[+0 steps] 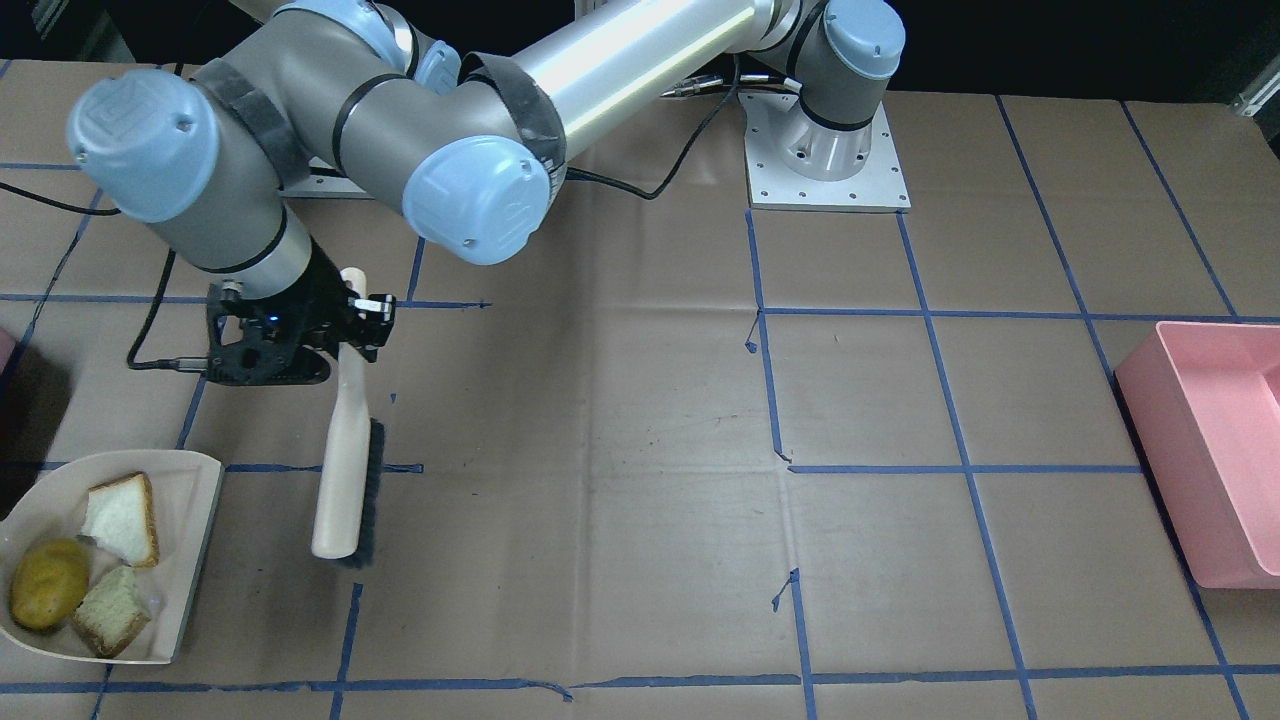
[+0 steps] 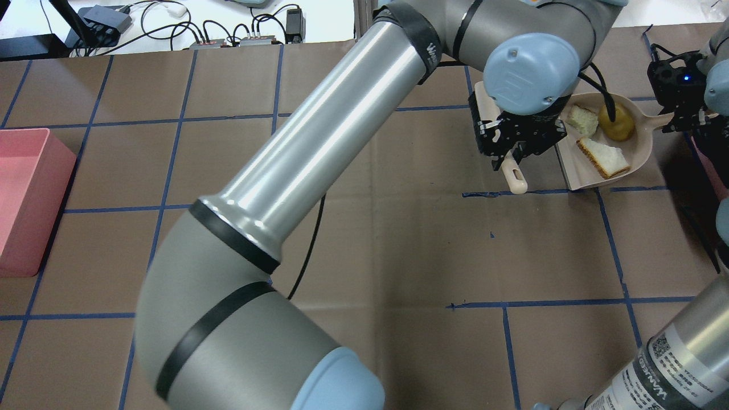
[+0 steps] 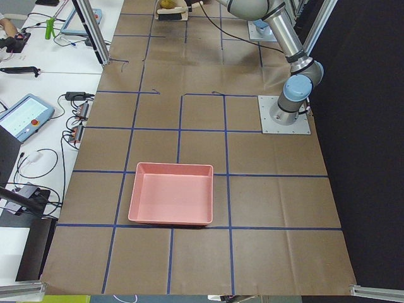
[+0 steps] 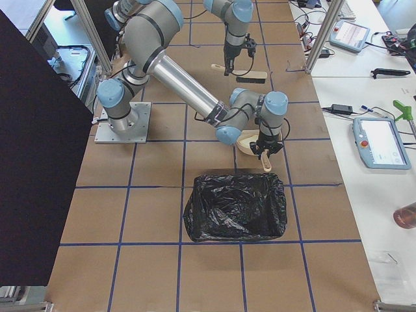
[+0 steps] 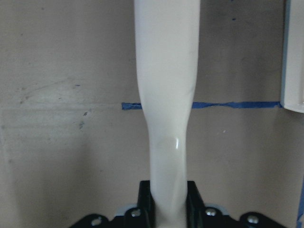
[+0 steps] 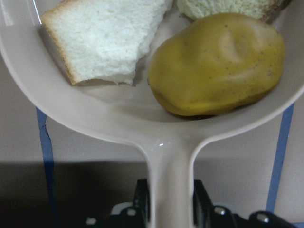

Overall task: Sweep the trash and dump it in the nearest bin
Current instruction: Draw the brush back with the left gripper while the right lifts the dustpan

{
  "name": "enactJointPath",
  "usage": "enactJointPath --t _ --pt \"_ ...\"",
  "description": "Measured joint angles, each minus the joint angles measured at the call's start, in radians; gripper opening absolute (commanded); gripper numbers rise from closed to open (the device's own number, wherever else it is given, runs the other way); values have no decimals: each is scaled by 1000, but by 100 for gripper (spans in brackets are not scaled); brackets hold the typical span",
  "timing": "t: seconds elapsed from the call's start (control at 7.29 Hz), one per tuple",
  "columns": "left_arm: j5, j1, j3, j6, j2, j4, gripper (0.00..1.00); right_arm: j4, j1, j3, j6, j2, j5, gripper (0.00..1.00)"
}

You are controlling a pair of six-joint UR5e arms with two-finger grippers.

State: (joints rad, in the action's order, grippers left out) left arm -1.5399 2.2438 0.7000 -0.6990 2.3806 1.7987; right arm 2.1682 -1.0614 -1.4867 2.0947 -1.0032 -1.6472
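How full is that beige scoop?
Loaded. Inside the scoop lie a white bread slice, a speckled bread slice and a yellow-green fruit, as the front and right wrist views show.

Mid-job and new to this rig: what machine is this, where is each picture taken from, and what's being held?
It's a two-armed robot at a taped table. Four fixed cameras look from above, in front and both table ends; two ride on the wrists. The left gripper is shut on a brush; the right gripper holds a dustpan by its handle. In the pan lie two bread slices and a yellow-green fruit. A black-bagged bin sits nearby; a pink tub sits far off.
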Motion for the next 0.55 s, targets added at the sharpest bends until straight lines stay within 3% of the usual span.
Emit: enactJointPath --t 0.27,0.55 --pt "2 -28 385 0 -237 -110 0 -6 -14 0 -4 -6 19 0" --pt "5 -34 763 -2 -456 -298 0 -23 -27 0 -25 -27 37 0"
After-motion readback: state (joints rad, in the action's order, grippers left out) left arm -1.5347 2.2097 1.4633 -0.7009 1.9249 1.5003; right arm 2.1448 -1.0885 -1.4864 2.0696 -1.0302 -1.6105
